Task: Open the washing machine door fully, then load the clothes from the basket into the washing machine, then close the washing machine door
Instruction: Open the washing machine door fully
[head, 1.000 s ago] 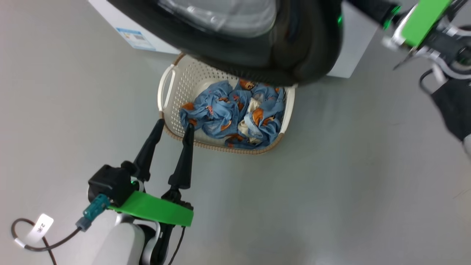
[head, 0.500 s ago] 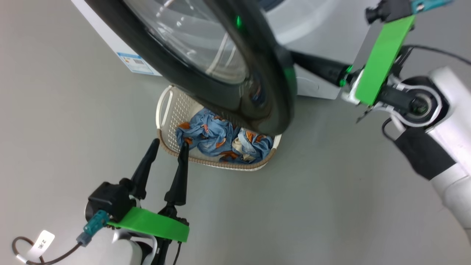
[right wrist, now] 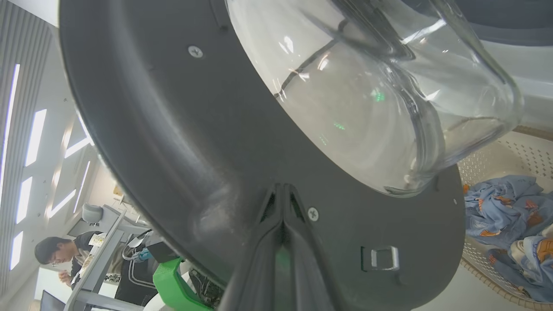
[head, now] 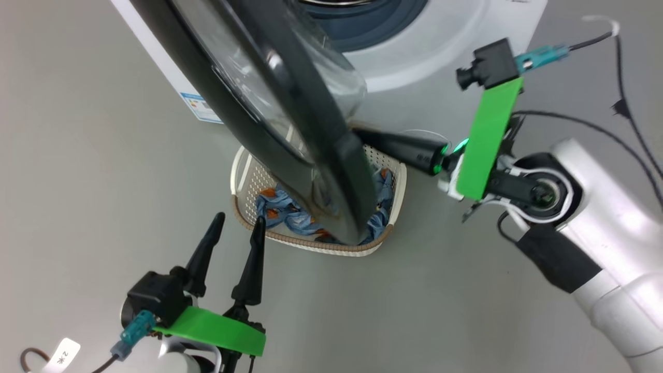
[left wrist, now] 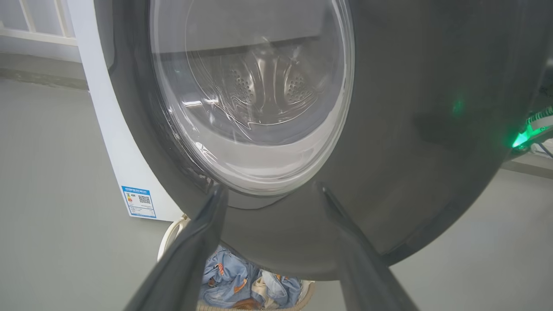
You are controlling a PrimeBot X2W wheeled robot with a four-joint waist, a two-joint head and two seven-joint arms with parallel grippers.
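Swung wider than half a second back, the washing machine door (head: 336,186) yields to the right gripper (right wrist: 283,192) pushing its inner side.

The right gripper's fingers are pressed together with nothing between them, tips set on the black inner face just under the glass bowl, so it shoves rather than grasps. The door stands part open over the basket (head: 396,197) on the floor. The left gripper (head: 240,220), fingers apart and empty, hovers by the basket's rim at 7 o'clock, likely placed ready for the clothes (head: 279,215) inside. The washing machine (head: 414,62) stands at 12 o'clock.
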